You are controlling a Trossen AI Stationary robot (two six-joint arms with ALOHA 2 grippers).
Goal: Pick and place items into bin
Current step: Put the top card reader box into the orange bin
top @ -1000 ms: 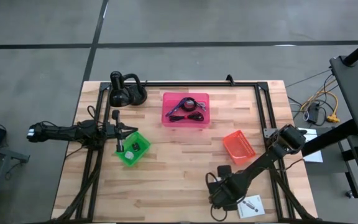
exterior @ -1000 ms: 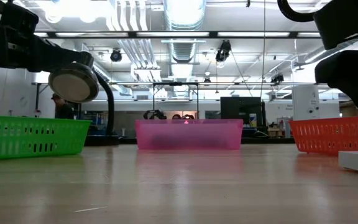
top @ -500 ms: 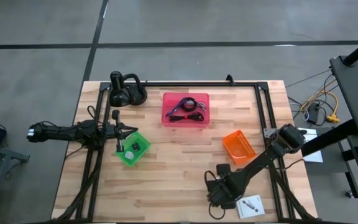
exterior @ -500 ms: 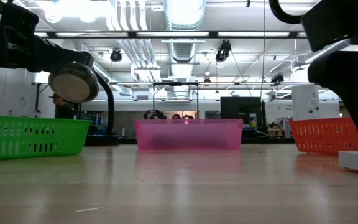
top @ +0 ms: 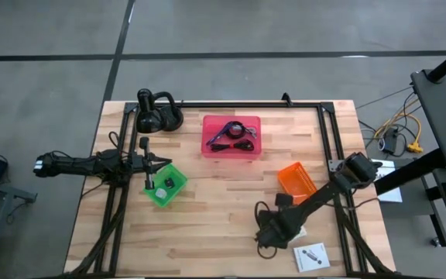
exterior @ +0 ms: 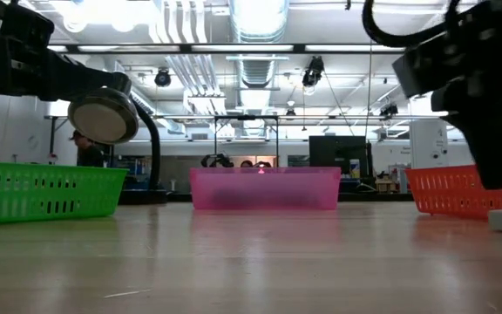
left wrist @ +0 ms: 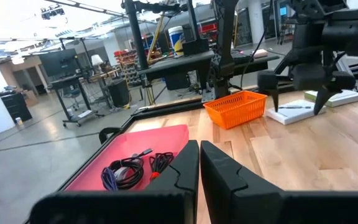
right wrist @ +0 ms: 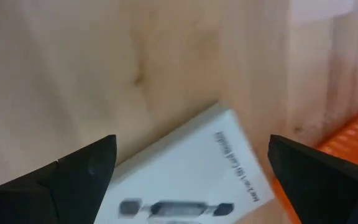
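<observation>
Wooden table [top: 207, 209]: my right gripper [top: 268, 236], fingers spread, hovers beside white packet [top: 311, 256]; left gripper [top: 161, 161] pressed together.

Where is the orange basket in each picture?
High view: orange basket right of centre, beside the right arm.
Low view: far right, behind the dark arm.
Left wrist view: upper middle.
Right wrist view: only an orange strip at the right edge.
Shared landmark: the white packet nearby.
</observation>
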